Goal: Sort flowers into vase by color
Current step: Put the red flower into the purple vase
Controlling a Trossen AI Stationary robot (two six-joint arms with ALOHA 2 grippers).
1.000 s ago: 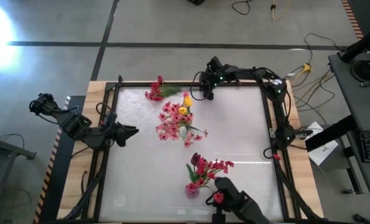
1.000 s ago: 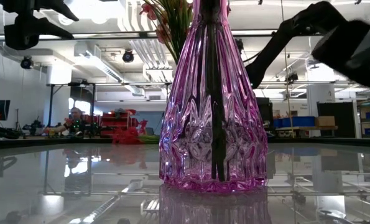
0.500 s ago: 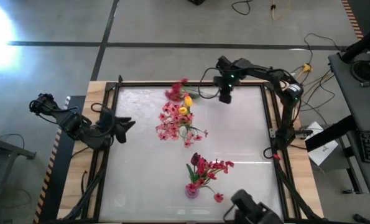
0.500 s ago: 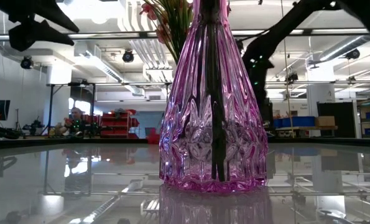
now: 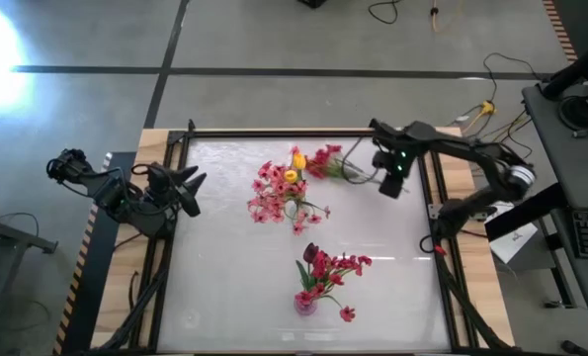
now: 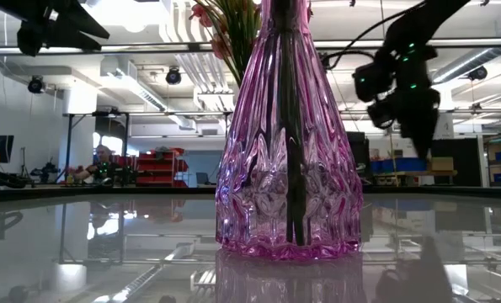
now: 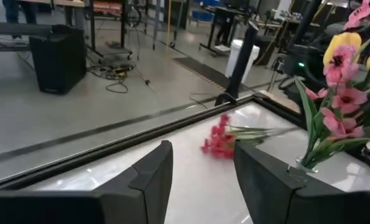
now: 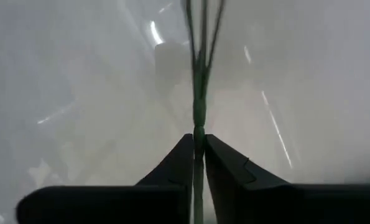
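With its jaws clenched on the stem of the red spray (image 5: 325,160), held just beside the pink-and-yellow bunch (image 5: 282,190), the right gripper (image 5: 390,186) should probably carry it stem-down to the purple vase (image 5: 305,303), while the left gripper (image 5: 187,184) waits released.

Grey concrete floor (image 5: 274,40) crossed by dark lines; cables (image 5: 491,79) trail beyond the right end effector (image 5: 387,185); ceiling lights (image 6: 132,84) overhead.

We see a red blossom spray (image 5: 325,161) held by its green stem, beside the pink-and-yellow bunch (image 5: 286,193) mid-table. Red blossoms and dark buds (image 5: 325,269) stand upright in the pink vase (image 6: 288,160).
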